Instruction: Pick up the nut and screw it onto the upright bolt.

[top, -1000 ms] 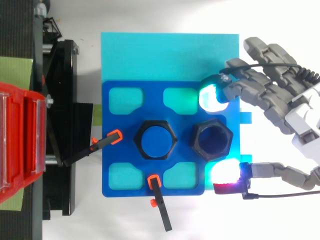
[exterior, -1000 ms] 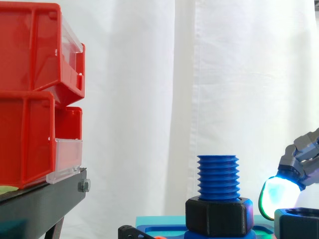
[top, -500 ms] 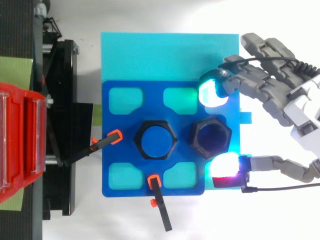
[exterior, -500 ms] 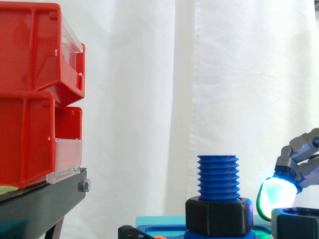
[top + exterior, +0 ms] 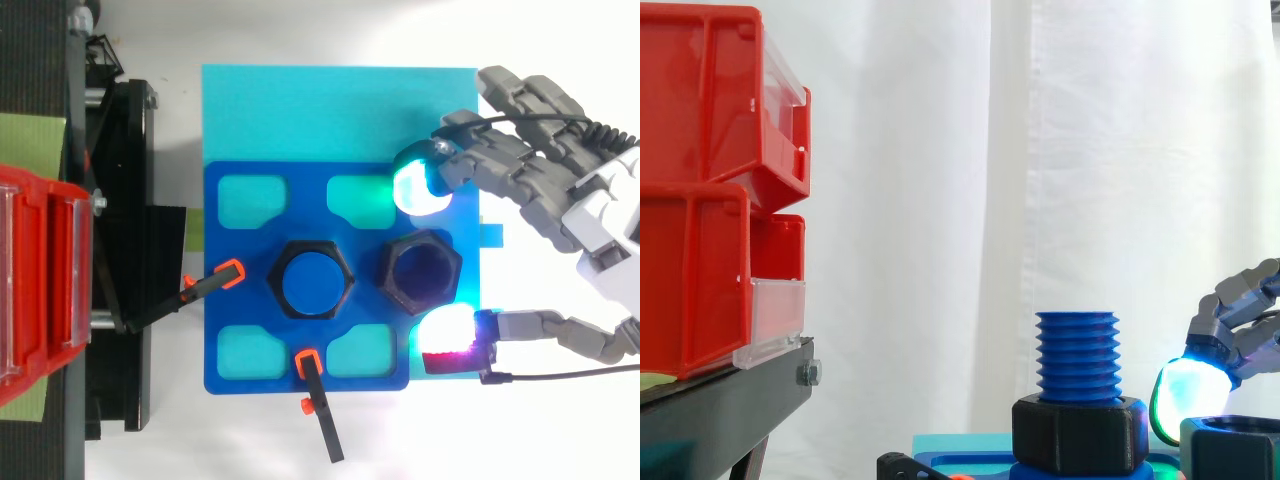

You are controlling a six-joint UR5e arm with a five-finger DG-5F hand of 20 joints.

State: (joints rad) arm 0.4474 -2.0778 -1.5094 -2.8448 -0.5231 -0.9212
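I have the hand (image 5: 598, 228) coming in from the right of the top view, its fingers (image 5: 420, 187) spread apart and bent down on either side of the loose nut (image 5: 420, 272); nothing is clamped. One cyan-glowing pad sits beyond the nut's far edge with a strip of blue plate (image 5: 240, 340) showing between them; the thumb's white-and-magenta pad is right at the nut's near corner, and I cannot tell whether it touches.

The loose nut lies flat on the plate just right of the upright bolt (image 5: 313, 280), not on the thread. The bolt already wears a second black nut (image 5: 1078, 432) low on its base, with blue thread (image 5: 1077, 355) standing bare above it.

Against a second ago, both pads have crept a little left; in the side view the glowing pad (image 5: 1185, 398) is slightly nearer the bolt. The loose nut's edge (image 5: 1232, 448) has also shifted slightly toward the bolt. The two orange-tipped clamps (image 5: 228, 272), the cyan base (image 5: 330, 110) and the red bins (image 5: 710, 180) have not moved.
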